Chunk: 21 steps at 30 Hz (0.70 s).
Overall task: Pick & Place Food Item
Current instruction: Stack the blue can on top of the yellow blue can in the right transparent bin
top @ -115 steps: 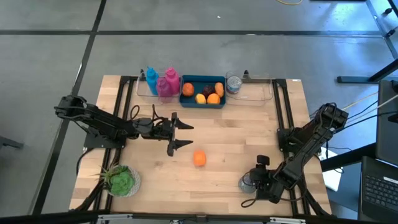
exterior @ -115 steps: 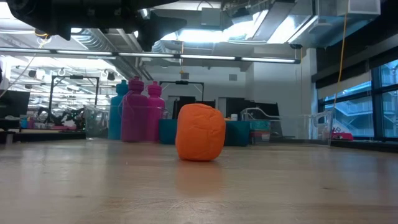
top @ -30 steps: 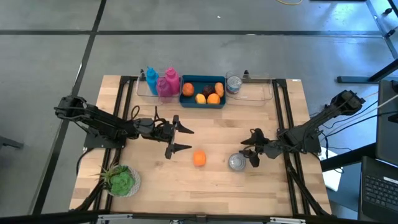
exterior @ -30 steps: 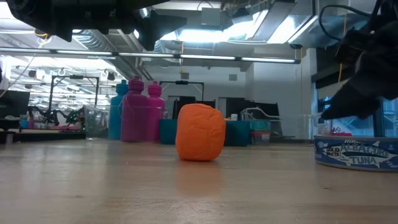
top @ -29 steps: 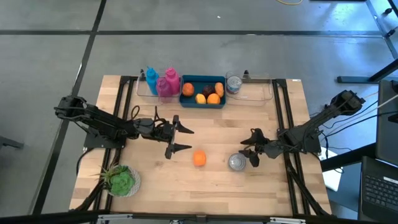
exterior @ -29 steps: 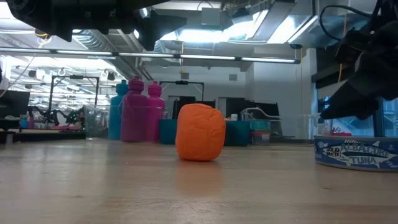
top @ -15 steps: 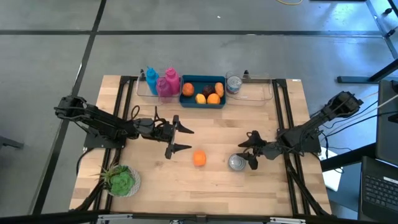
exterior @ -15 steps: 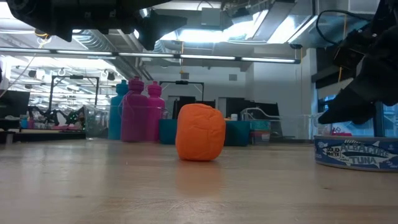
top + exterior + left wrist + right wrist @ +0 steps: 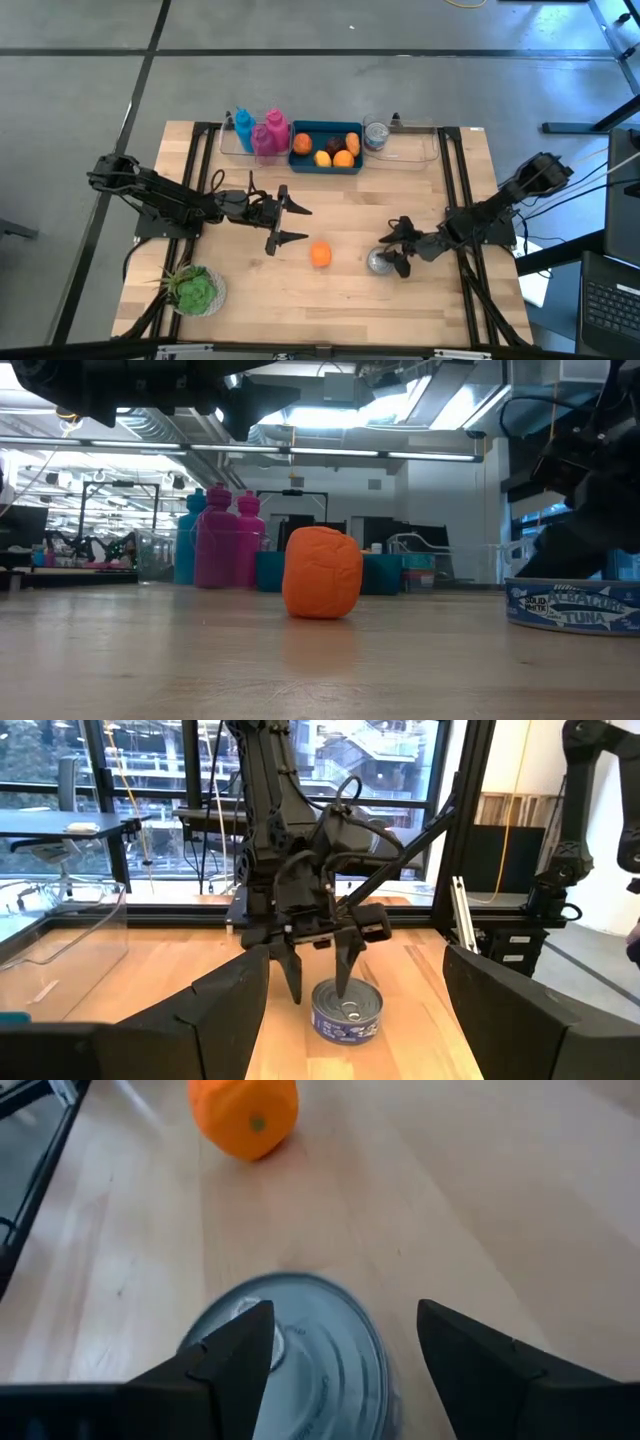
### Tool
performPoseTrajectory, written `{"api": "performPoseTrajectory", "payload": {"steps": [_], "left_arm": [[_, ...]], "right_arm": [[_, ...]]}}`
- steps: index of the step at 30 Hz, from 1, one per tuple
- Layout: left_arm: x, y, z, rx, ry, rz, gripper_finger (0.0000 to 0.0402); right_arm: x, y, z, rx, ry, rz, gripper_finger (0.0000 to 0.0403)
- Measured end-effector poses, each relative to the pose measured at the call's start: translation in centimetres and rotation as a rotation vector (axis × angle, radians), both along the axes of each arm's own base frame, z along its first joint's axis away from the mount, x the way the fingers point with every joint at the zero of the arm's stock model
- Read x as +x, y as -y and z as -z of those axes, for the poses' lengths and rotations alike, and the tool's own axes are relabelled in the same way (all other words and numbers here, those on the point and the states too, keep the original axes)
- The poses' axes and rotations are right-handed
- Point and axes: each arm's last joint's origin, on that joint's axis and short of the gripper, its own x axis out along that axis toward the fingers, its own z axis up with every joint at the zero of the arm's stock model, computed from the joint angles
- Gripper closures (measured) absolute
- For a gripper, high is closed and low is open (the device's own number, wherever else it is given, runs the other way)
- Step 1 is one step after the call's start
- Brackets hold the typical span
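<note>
Grey concrete floor (image 9: pixel 350 90); large windows (image 9: pixel 150 780) beyond.

Bare tabletop (image 9: pixel 330 215) between orange (image 9: pixel 320 254) and blue bin (image 9: pixel 326 149).

Orange fruit and tuna tin on the wooden table

A round orange fruit with a dimpled skin (image 9: pixel 320 255) sits alone just below the middle of the high view, on its side on the light wooden boards, and fills the centre of the low view (image 9: pixel 322 573). To its right, apart from it, a low round metal tin (image 9: pixel 380 262) stands flat on its base, its silver lid with a pull ring facing up; its blue paper label reads "TUNA" at the right edge of the low view (image 9: pixel 572 607).
</note>
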Motion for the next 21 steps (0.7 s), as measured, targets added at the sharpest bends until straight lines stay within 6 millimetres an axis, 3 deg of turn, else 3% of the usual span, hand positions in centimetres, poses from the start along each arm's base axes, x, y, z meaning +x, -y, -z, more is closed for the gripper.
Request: {"api": "performPoseTrajectory", "payload": {"steps": [21], "left_arm": [[0.00, 0.00, 0.00, 0.000, 0.000, 0.000, 0.0109]], "right_arm": [[-0.01, -0.04, 1.02, 0.005, -0.055, 0.009, 0.0156]]}}
